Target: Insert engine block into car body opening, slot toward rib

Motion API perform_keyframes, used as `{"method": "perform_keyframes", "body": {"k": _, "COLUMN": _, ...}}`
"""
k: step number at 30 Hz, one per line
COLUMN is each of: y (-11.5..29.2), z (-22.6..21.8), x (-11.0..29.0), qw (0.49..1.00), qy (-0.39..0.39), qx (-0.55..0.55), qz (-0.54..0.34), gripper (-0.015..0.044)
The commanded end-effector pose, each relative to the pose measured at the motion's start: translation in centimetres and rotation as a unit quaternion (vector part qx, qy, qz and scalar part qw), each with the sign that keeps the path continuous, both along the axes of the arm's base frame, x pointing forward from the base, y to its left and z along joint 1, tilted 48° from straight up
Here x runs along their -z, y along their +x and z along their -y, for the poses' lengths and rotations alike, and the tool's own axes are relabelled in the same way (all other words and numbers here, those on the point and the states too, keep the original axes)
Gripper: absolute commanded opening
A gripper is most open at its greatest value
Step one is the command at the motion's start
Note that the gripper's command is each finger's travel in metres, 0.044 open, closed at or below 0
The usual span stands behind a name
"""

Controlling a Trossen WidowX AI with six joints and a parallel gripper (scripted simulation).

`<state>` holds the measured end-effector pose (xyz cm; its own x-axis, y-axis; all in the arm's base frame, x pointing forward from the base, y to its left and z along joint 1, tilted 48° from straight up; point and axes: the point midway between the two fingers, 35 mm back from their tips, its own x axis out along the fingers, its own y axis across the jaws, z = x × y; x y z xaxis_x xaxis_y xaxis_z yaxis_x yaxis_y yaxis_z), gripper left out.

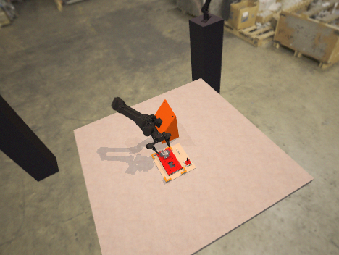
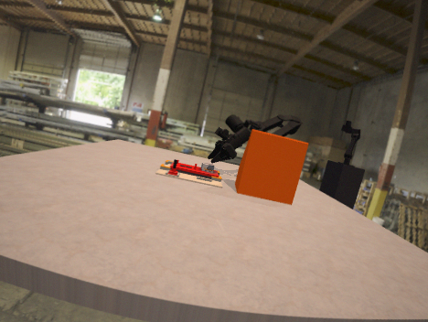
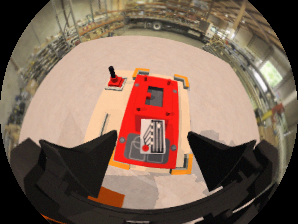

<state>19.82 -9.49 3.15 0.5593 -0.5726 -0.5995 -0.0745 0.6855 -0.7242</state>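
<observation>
The red car body [image 1: 173,165] [image 2: 187,169] [image 3: 152,112] lies flat on a tan board [image 1: 180,175] [image 3: 105,106] with orange corner clamps. The grey engine block [image 1: 165,153] [image 2: 208,167] [image 3: 149,139] sits on top of the body at the end nearest the arm. My gripper [image 1: 159,141] [image 2: 219,155] [image 3: 153,135] is open, its fingers spread wide above and on either side of the block, apart from it. The empty rectangular opening [image 3: 156,94] for the block shows farther along the body.
A large orange box [image 1: 167,120] [image 2: 271,166] stands right behind the board, close to the arm. A small red base with a black lever [image 1: 187,161] [image 3: 113,80] sits on the board beside the car body. Black pillars [image 1: 206,43] stand off the table.
</observation>
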Motion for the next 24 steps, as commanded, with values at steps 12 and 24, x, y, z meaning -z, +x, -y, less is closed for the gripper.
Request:
{"method": "perform_keyframes", "body": {"k": 12, "y": 0.15, "z": -0.09, "x": 0.10, "qw": 1.000, "qy": 0.011, "qx": 0.012, "qz": -0.017, "gripper": 0.0440}}
{"method": "perform_keyframes", "body": {"k": 24, "y": 0.99, "z": -0.70, "x": 0.04, "qw": 0.977, "qy": 0.044, "qx": 0.144, "qz": -0.150, "gripper": 0.0440}}
